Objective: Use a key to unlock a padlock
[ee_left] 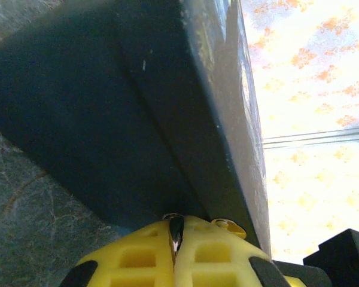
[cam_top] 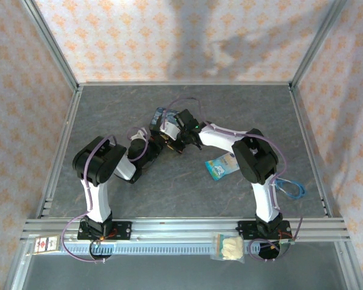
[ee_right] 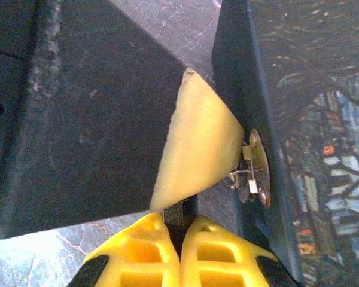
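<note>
left pincer (ee_left: 175,223) pinches a mostly hidden metal sliver (ee_left: 177,233); right pincer (ee_right: 180,223) clamps an unidentifiable dark piece (ee_right: 179,210) beside tin (ee_right: 311,119).

Fixed camera high behind the arm bases (cam_top: 103,228) looks down and forward over the whole grey table (cam_top: 187,187) to the papered back wall (cam_top: 169,36). Both wrist cameras peer past their yellow fingers (ee_left: 137,260) (ee_right: 137,263), hard against the blue tin (cam_top: 159,114) (ee_left: 137,107) (ee_right: 311,149), common to all three views.
</note>
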`<move>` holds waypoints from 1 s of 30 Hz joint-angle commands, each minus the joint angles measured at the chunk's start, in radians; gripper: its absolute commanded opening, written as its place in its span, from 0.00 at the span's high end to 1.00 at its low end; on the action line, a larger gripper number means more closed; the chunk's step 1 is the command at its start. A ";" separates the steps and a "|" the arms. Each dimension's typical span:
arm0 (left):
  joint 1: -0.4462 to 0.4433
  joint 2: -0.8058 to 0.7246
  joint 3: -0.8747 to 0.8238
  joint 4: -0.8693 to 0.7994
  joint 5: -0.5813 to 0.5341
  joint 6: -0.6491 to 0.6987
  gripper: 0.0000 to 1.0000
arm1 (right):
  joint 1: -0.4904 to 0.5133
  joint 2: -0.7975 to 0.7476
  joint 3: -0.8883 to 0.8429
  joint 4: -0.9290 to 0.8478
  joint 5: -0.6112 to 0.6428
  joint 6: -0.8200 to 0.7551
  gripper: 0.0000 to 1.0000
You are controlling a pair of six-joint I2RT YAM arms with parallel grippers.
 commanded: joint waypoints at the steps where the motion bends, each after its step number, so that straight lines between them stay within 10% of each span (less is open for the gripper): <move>1: -0.004 0.010 -0.007 0.032 -0.035 0.013 1.00 | -0.001 -0.079 -0.043 0.061 0.015 0.081 0.83; 13: -0.004 0.016 -0.025 0.094 -0.037 0.012 1.00 | -0.049 -0.318 -0.223 0.124 0.106 0.630 0.47; 19: -0.003 0.025 -0.041 0.132 -0.036 -0.004 1.00 | -0.109 -0.281 -0.213 0.247 0.235 0.988 0.43; 30: -0.003 0.012 -0.058 0.144 -0.051 -0.006 1.00 | -0.106 -0.106 -0.132 0.313 0.330 1.129 0.42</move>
